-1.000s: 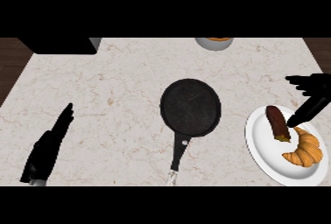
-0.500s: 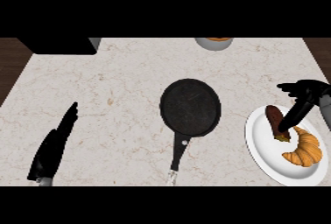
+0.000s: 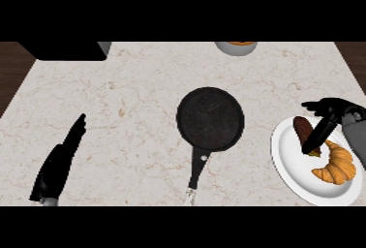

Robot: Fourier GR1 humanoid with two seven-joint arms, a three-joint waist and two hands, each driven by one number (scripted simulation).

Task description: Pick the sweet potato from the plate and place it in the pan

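You're seeing a slim, matte black left hand (image 3: 61, 167) tapering to a point, a matching black right hand (image 3: 330, 108) with chunky segments, and a plain grey right forearm (image 3: 355, 134) just behind it.

1. The right hand (image 3: 334, 110) has moved a little left, further over the plate.
2. Its fingers (image 3: 316, 138), which pointed at the middle of the sweet potato (image 3: 302, 127) a second ago, now lie diagonally across it, tips just beside the croissant (image 3: 337, 164).
3. The sweet potato's near, right part is now hidden under those fingers.
4. The left hand (image 3: 58, 164) has shifted slightly right.
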